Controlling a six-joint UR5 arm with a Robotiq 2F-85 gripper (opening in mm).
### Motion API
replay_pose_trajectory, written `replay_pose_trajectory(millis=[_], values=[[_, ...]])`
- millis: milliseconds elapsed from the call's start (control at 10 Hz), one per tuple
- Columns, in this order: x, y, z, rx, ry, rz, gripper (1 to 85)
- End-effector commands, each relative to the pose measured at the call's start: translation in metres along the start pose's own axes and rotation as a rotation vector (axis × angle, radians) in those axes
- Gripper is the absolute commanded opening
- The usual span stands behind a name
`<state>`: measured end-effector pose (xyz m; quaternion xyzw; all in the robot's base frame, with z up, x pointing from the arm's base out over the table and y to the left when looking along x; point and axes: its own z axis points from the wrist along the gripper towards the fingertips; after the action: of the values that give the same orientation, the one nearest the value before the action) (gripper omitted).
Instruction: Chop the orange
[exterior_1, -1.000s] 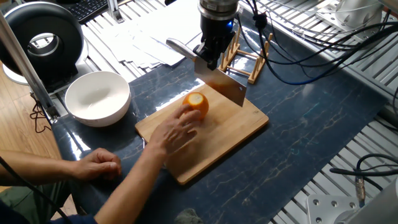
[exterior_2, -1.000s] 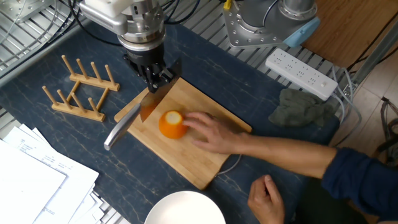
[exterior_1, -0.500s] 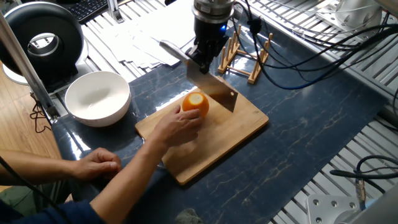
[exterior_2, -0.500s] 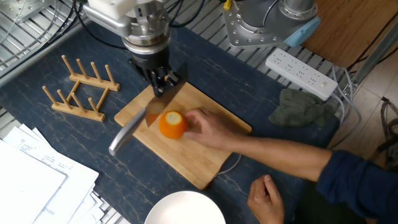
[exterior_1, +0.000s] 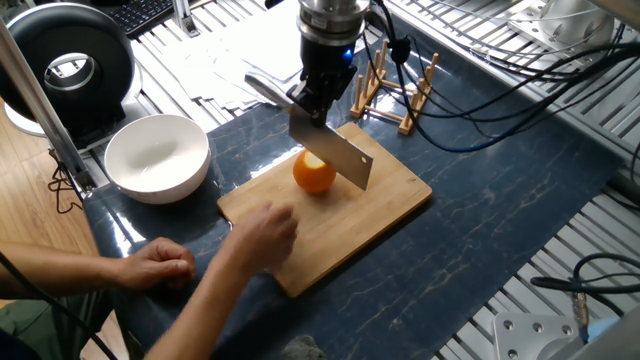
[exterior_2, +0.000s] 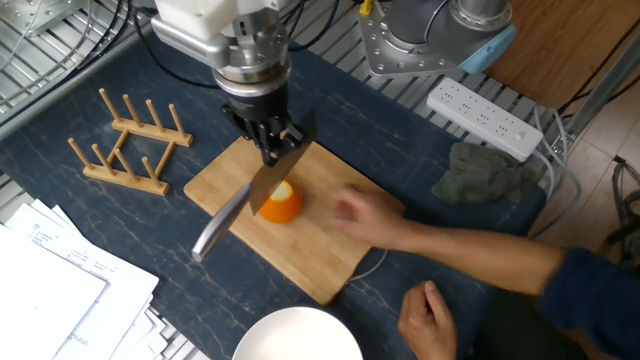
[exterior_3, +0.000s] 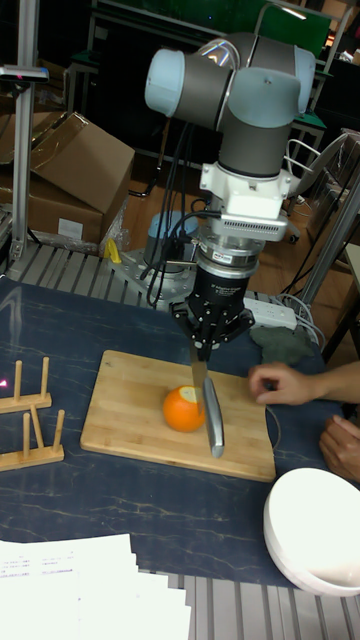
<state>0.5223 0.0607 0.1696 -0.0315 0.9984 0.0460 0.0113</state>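
The orange (exterior_1: 314, 173) is round and bright, with a pale flat top, and it is all in one piece, except for the top, which is already sliced off. It sits on the wooden cutting board (exterior_1: 385, 210), near the middle, and the board lies on the dark blue bench (exterior_1: 500, 200). A big knife (exterior_1: 331, 155) hangs right over the orange. Its wide blade slants down across the fruit, and in the tall view it looks like it stands just beside or at the orange, but I cannot tell if the edge is touching it. The gripper (exterior_2: 272, 137) has its fingers closed tight on the knife, near where the blade meets the handle. So I think the job is only at the start: the knife is lined up, and the push down through the orange is not yet done. A person's hand (exterior_2: 358, 212) is over the board, near the orange but apart from it. It looks blurry. Another hand (exterior_1: 160, 265) rests on the bench, near a white bowl (exterior_1: 156, 157). A small wooden rack (exterior_2: 130, 147) stands off to the side of the board.
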Motion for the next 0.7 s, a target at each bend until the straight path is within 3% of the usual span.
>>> replay_pose_trajectory(millis=[0, 600], values=[[0.0077, 0.0049, 0.0021, 0.002, 0.022, 0.013, 1.3], [0.0008, -0.0006, 0.0067, 0.015, 0.001, 0.012, 1.3]])
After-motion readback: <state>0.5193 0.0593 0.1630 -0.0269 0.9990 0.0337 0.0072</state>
